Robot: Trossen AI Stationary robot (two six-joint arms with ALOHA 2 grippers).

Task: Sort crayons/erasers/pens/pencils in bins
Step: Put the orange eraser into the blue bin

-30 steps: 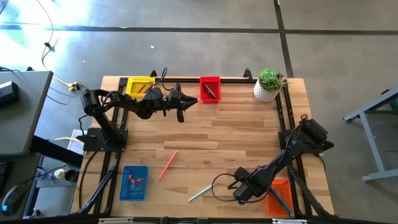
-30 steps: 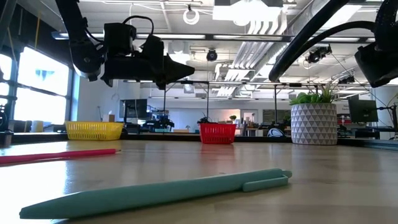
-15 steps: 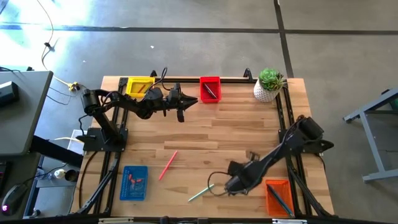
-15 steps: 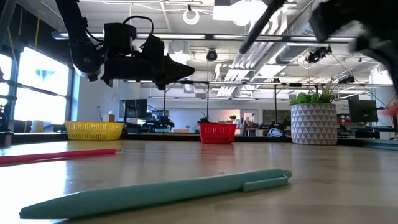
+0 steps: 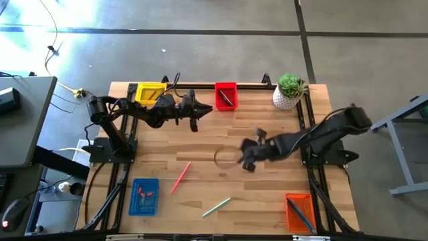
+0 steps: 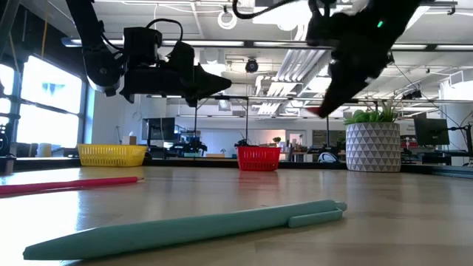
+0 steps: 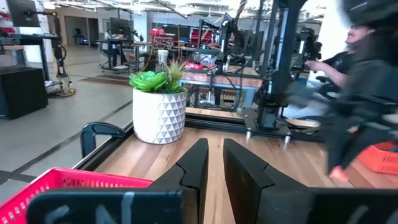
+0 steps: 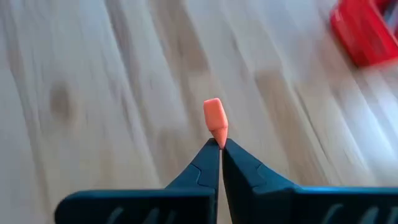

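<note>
High view. Wooden table (image 5: 267, 187) seen from above. Yellow bin (image 5: 150, 92) and red bin (image 5: 225, 96) along the far edge, a potted plant (image 5: 289, 91) at the far right corner. Blue bin (image 5: 144, 196) at the near left, orange bin (image 5: 300, 211) at the near right. Pink pencil (image 5: 180, 177) and teal pen (image 5: 217, 207) lying loose on the wood between them. Left gripper (image 5: 194, 118) raised between the yellow and red bins. Right gripper (image 5: 247, 159) over mid-table, blurred.

Low view. Teal pen (image 6: 185, 228) lying nearest, pink pencil (image 6: 70, 184) farther off at the left. Yellow bin (image 6: 111, 154), red bin (image 6: 259, 157) and potted plant (image 6: 373, 144) along the far edge. Both arms held high above the table.

Left wrist view. Left gripper (image 7: 212, 163) with a narrow gap between its fingers, nothing held. Red bin (image 7: 62, 182) just below, potted plant (image 7: 159, 106) ahead.

Right wrist view. Right gripper (image 8: 219, 148) clenched on a small orange eraser (image 8: 215, 116), pinched at the fingertips above bare wood. Red bin (image 8: 367, 34) blurred in the distance.
</note>
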